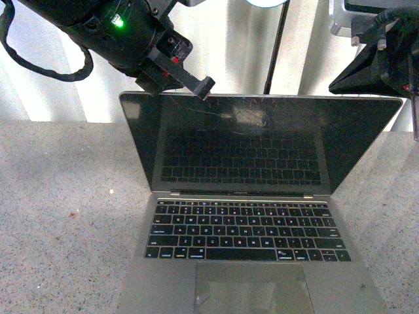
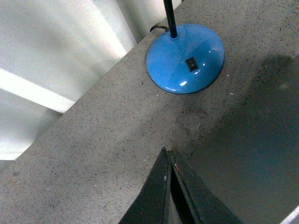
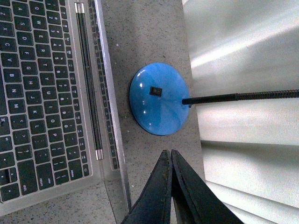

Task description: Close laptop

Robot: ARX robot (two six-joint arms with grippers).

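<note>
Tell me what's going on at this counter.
A two-armed robot is set to close the laptop, which stands open on the speckled grey counter, screen dark. The left gripper, fingers shut, is at the lid's top edge, left of centre; contact is unclear. The right gripper, also shut, hangs near the lid's right corner. A blue lamp base sits behind the laptop.

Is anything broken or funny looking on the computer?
Yes. The laptop has pale scratches across the top middle of its screen, showing up against the dark glass. Nothing else looks wrong.
</note>
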